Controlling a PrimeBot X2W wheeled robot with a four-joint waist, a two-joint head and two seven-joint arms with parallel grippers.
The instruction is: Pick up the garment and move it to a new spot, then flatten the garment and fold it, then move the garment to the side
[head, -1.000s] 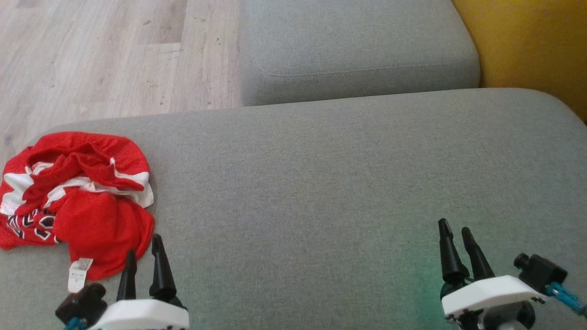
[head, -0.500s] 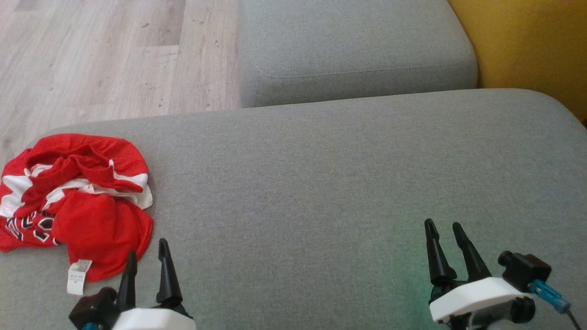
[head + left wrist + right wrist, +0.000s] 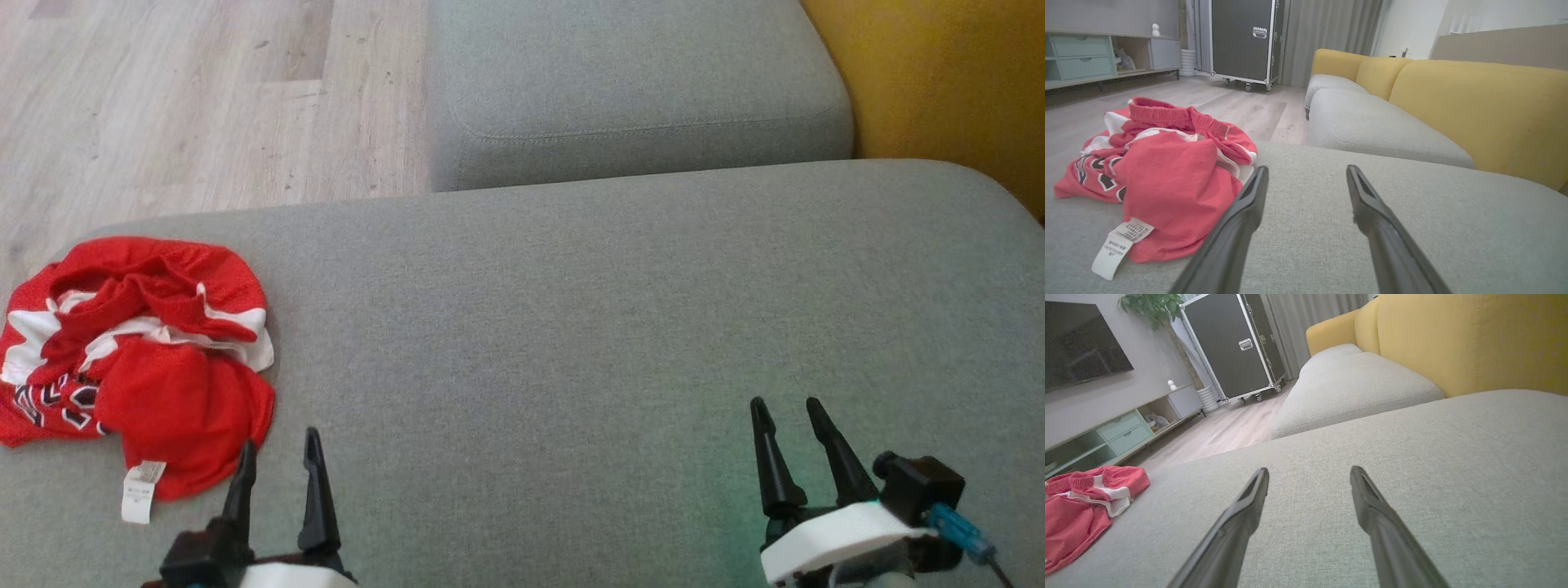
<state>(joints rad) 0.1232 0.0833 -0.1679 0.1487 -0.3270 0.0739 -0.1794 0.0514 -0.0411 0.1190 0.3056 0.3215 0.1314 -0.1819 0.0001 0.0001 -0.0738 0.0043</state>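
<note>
The garment (image 3: 139, 359) is a crumpled pair of red shorts with white stripes and a dark pattern, lying at the left end of the grey cushion (image 3: 571, 327); a white label sticks out at its near edge. In the left wrist view the garment (image 3: 1163, 179) lies just left of my left fingers. My left gripper (image 3: 277, 445) stands open beside the garment's near right corner, holding nothing. My right gripper (image 3: 788, 408) is open over bare cushion at the lower right. The right wrist view has the garment (image 3: 1081, 506) far to the left.
A second grey seat cushion (image 3: 637, 90) lies beyond, with the yellow backrest (image 3: 947, 82) to the right. Wooden floor (image 3: 188, 98) lies past the cushion's left and far edges. A black wheeled case (image 3: 1245, 41) and a low cabinet (image 3: 1094, 57) stand across the room.
Both grippers have drawn back toward the bottom of the head view; the left one shifted a little right, the right one a little left. The garment has not moved.
</note>
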